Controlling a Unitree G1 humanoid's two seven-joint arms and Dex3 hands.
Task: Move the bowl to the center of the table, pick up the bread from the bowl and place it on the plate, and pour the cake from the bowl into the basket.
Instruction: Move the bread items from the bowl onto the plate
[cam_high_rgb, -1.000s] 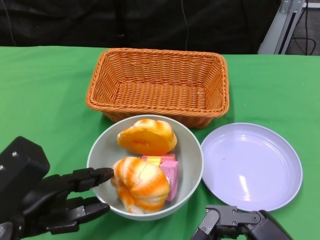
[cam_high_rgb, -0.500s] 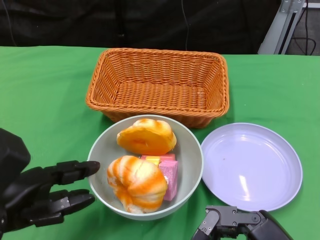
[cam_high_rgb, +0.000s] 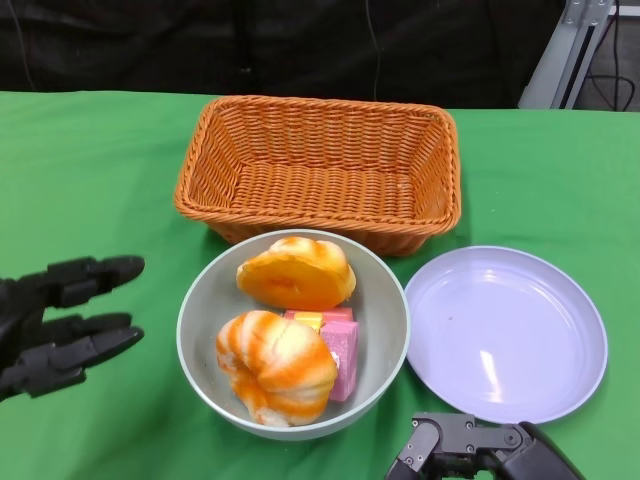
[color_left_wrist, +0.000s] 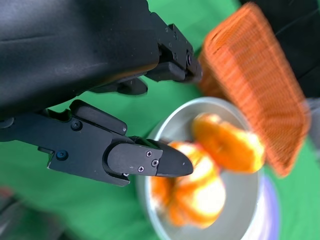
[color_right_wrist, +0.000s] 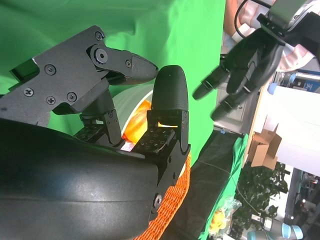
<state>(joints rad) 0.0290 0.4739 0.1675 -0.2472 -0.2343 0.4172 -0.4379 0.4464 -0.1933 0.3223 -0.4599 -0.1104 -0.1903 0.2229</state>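
Grey bowl (cam_high_rgb: 200, 310) sits apart from released left hand (cam_high_rgb: 60, 320); right hand (cam_high_rgb: 470, 450) seemingly clenched, barely visible.

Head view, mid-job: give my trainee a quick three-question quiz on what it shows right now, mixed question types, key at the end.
1. True or false: the plate already has bread on it.
2. Multiple choice: the left hand is A) gripping the bowl's rim, B) apart from the bowl with fingers spread and nothing held, C) inside the basket.
3. Short answer: what lies in the bowl beside the two orange bread pieces?

Key
1. False; the plate is bare.
2. B.
3. Pink and yellow cake pieces, partly under the bread. The basket holds nothing yet, and the right hand sits at the near table edge, its grasp unclear.
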